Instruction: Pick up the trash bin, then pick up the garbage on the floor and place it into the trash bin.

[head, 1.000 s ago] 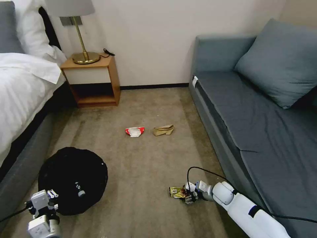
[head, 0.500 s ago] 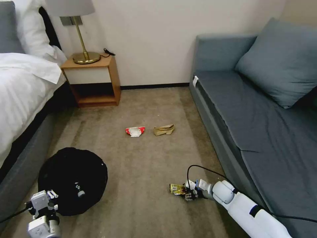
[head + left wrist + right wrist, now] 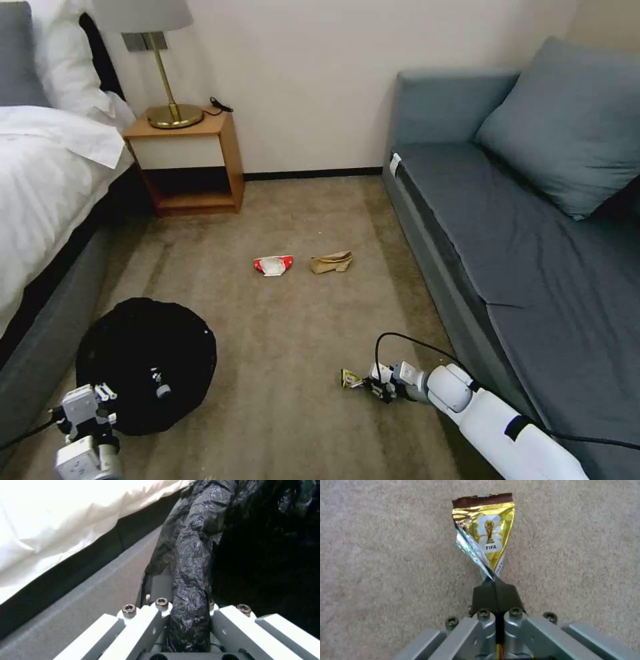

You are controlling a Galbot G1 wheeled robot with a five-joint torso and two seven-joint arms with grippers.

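Observation:
The trash bin (image 3: 147,363) stands at the lower left, covered by its crinkly black bag (image 3: 191,562). My left gripper (image 3: 107,393) is shut on the bagged rim, which runs between its fingers (image 3: 146,627) in the left wrist view. Low over the carpet near the sofa, my right gripper (image 3: 375,388) is shut on a gold foil snack wrapper (image 3: 351,379), pinched at one end (image 3: 486,537) and pulled narrow. Farther up the carpet lie a red-and-white wrapper (image 3: 273,265) and a crumpled tan paper bag (image 3: 331,262).
A grey sofa (image 3: 533,253) runs along the right. A bed (image 3: 47,193) with white linen lines the left, close beside the bin. A wooden nightstand (image 3: 187,163) with a brass lamp (image 3: 172,100) stands at the back wall. Open carpet (image 3: 287,333) lies between.
My right gripper has closed on the foil wrapper and lifted it slightly; the wrapper now looks narrower and tilted. The bin and left gripper have not moved.

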